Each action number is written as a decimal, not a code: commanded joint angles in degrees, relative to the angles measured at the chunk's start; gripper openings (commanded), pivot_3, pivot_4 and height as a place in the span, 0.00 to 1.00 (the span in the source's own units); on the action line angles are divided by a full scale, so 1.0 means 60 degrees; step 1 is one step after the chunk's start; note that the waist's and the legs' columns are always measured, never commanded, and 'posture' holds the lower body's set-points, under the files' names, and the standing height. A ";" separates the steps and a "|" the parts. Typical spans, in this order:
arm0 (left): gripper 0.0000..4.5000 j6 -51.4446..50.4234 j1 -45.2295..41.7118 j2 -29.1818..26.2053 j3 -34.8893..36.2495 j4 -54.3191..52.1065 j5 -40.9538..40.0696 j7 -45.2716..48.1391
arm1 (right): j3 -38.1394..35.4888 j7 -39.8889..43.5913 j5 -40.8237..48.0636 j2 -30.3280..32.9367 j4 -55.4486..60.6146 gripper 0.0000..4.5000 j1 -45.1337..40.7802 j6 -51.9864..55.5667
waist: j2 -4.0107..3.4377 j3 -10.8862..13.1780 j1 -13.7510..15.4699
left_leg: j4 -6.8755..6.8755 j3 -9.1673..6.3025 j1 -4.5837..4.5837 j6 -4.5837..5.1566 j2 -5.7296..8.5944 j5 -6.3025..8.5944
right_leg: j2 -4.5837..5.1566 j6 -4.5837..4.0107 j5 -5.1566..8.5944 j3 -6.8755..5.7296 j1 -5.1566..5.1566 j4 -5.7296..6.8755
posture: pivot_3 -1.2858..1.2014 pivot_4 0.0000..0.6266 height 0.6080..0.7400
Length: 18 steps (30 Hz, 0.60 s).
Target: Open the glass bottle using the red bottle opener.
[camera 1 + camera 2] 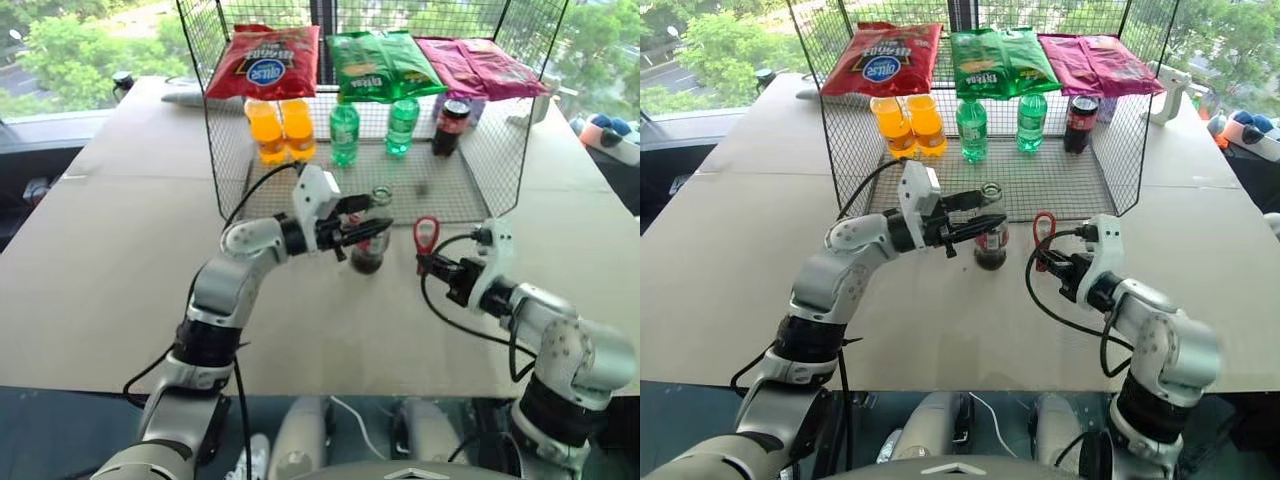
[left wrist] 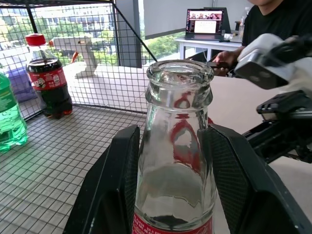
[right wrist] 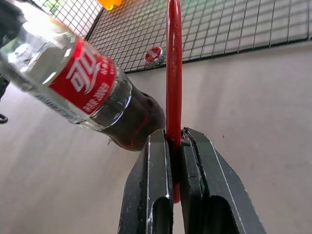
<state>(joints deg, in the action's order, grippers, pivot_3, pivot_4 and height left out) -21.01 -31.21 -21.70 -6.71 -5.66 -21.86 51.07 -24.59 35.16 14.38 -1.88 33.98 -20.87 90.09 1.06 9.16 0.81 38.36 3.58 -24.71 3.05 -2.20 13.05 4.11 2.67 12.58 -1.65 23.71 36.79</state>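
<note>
Two tools are working over the bench (image 1: pixel 120 260), and we are reading them from left to right. Our left tool (image 1: pixel 372 229) is reaching in level from the left and pinching the glass bottle (image 1: pixel 369 232) around its neck, one black finger on each side of the glass. We are seeing the bottle standing upright on the bench just in front of the wire basket (image 1: pixel 470 190), dark liquid in its lower part, a red label above that, and its mouth open with no cap on it. A small red cap (image 3: pixel 154 55) is lying on the basket's mesh floor behind the bottle. Just to the right of the bottle, and apart from it, our right tool (image 1: pixel 433 264) is pressing its fingers together on the handle of the red bottle opener (image 1: pixel 426 237), which is standing upright with its oval ring head on top. Behind, the basket is holding orange, green and dark plastic bottles, with snack bags laid across its top.
</note>
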 commanded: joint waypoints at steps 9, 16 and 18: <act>0.46 -0.0112 0.0280 -0.0216 -0.0063 -0.0402 -0.0124 0.0077 | -0.0280 -0.0752 0.1978 0.0967 -0.1501 0.09 0.0342 0.0401 | -0.0007 0.0003 -0.0039 | -0.0014 0.0007 0.0002 0.0002 0.0004 0.0000 | -0.0008 0.0004 0.0001 0.0005 0.0003 -0.0004 | 0.52 0.24 1.00; 0.46 -0.0349 0.0317 -0.0344 -0.0024 -0.0473 -0.0345 0.0196 | -0.0123 -0.1211 0.2517 0.1479 -0.1745 0.65 0.0535 0.0401 | -0.0008 -0.0005 -0.0036 | -0.0014 0.0005 0.0005 0.0002 0.0001 0.0000 | -0.0008 0.0006 0.0002 0.0008 0.0001 -0.0006 | 0.52 0.24 1.00; 0.46 -0.0322 0.0341 -0.0389 -0.0032 -0.0468 -0.0337 0.0200 | -0.0071 -0.1324 0.2502 0.1752 -0.1565 0.81 0.0491 0.0381 | -0.0010 -0.0013 -0.0035 | -0.0013 0.0005 0.0009 0.0002 0.0000 0.0000 | -0.0008 0.0006 0.0002 0.0008 -0.0001 -0.0006 | 0.52 0.24 1.00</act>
<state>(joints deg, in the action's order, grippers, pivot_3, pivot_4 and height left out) -22.21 -30.18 -23.48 -6.65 -7.35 -23.73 51.45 -24.50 29.84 30.82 6.29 24.16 -18.57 92.13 1.00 9.08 0.60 38.30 3.61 -24.65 3.07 -2.20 13.05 4.07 2.71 12.59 -1.60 23.69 36.76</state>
